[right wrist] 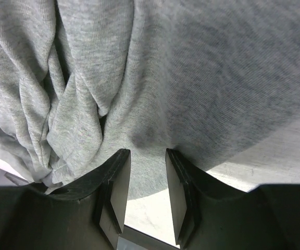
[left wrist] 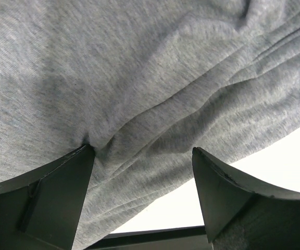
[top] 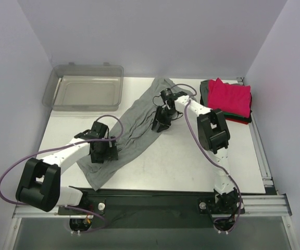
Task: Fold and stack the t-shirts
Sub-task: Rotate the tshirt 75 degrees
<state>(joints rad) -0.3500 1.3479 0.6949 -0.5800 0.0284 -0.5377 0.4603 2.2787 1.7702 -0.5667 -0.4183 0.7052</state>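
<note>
A large heather-grey t-shirt (top: 134, 122) lies bunched in a long diagonal strip across the white table, from the back middle toward the front left. My left gripper (top: 105, 151) rests on its lower part. In the left wrist view its jaws (left wrist: 143, 148) stand wide open, the tips pressing into the grey cloth (left wrist: 139, 67) near the hem. My right gripper (top: 161, 122) sits at the strip's right edge; its jaws (right wrist: 147, 152) are partly open, with the edge of the cloth (right wrist: 191, 67) at the tips and bare table showing between the fingers. Folded t-shirts (top: 233, 99), pink-red on top, are stacked at the back right.
A clear plastic bin (top: 87, 88) stands at the back left. White table surface (top: 191, 161) shows to the right of the grey shirt. The table's dark front rail (left wrist: 155, 234) lies just beyond the shirt's hem. Purple cables loop off both arms.
</note>
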